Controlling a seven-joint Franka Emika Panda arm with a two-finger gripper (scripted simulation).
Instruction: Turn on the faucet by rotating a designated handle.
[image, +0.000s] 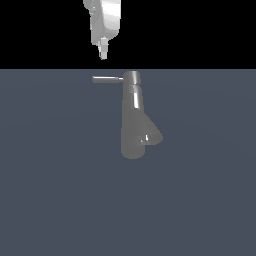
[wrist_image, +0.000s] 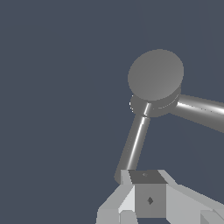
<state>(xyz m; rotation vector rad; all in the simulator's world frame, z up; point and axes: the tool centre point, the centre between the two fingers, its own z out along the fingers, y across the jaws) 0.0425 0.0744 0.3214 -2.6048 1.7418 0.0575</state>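
My gripper (image: 103, 53), jaws seemingly together and holding nothing, hovers above the thin, rigid, likely slick handle (image: 107, 79) projecting from the faucet (image: 134, 117) top; best pushed near its tip

The faucet (image: 133, 120) is shiny grey with bright white streaks of light on it, its thin handle (image: 107, 79) is the same grey with a pale shine, the gripper (image: 103, 51) is white and light grey, and the counter (image: 60, 190) is plain dark blue-grey.
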